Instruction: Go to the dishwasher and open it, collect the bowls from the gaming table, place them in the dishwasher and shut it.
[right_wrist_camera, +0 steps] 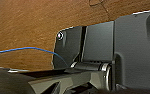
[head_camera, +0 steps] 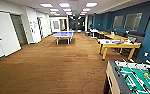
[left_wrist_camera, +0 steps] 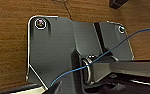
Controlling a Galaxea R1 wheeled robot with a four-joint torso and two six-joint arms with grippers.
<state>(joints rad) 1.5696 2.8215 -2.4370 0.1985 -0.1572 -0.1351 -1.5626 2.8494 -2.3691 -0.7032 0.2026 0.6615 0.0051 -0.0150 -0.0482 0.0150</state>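
Several tables ahead on brown carpet (head_camera: 53,65): gaming bench (head_camera: 118,44), white top, yellow edges, right of centre with small coloured items on it, too blurred to identify. Foosball table (head_camera: 133,77) near right, close. Blue ping-pong table (head_camera: 63,35) further down. Open carpet between. End effector state: cannot tell, either arm.

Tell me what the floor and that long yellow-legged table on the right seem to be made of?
The floor looks like brown low-pile carpet: matte, finely ribbed, no shine. The table seems to be painted wood or laminate, with yellow legs and edges and a glossy white top that catches the light.
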